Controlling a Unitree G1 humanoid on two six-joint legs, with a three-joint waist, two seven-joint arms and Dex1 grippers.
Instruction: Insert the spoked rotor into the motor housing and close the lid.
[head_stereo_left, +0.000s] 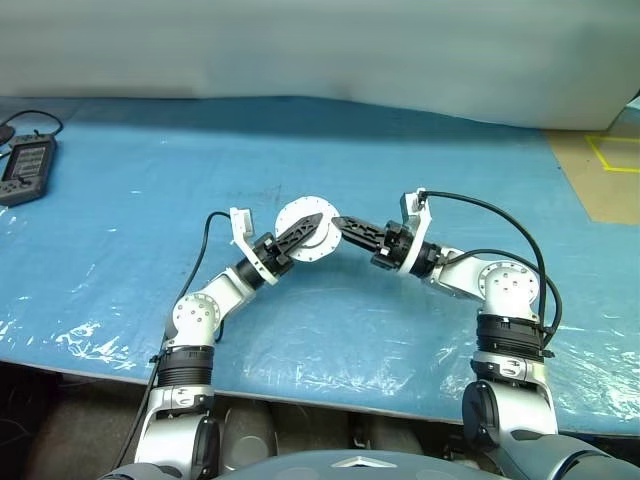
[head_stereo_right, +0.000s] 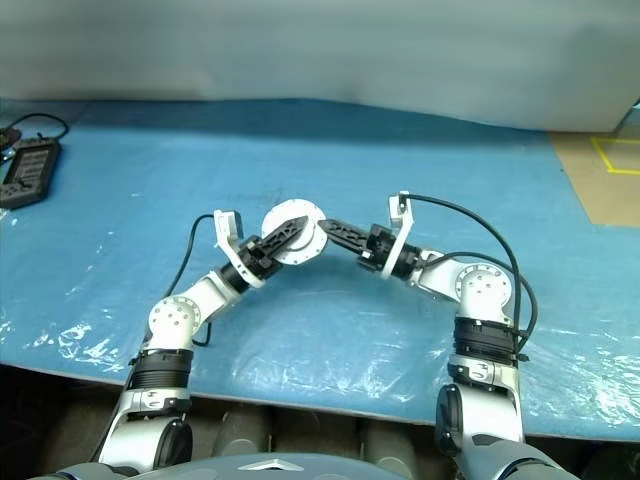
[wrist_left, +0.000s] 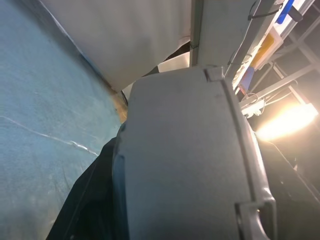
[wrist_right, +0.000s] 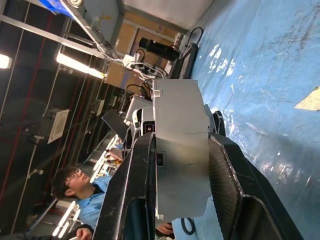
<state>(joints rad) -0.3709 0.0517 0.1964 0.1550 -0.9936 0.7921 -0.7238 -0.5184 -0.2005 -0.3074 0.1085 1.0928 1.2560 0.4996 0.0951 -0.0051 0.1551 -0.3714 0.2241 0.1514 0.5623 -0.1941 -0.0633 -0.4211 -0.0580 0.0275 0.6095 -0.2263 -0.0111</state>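
The table (head_stereo_left: 120, 250) is covered by a blue plastic sheet, glossy and creased, with a tan floor patch marked in yellow tape (head_stereo_left: 610, 150) past its far right corner. A dark flat keypad device (head_stereo_left: 25, 170) with a cable lies at the table's far left.

Above the middle of the table, the 2 arms meet at the motor housing (head_stereo_left: 302, 232), held in the air. From the head views it is a round, pale silver disc with small tabs on its rim; its windings, the lid and the rotor cannot be made out.

The right claw (head_stereo_left: 335, 222) pinches the housing's edge, its 2 black ribbed fingers (wrist_right: 227, 175) narrowly set on either side of the grey metal in the right wrist view. The left claw (head_stereo_left: 308, 226) lies across the disc's face; whether it grips cannot be told.

The left wrist view shows the housing close up as smooth matte grey metal with a raised rim and square lugs (wrist_left: 250, 215).
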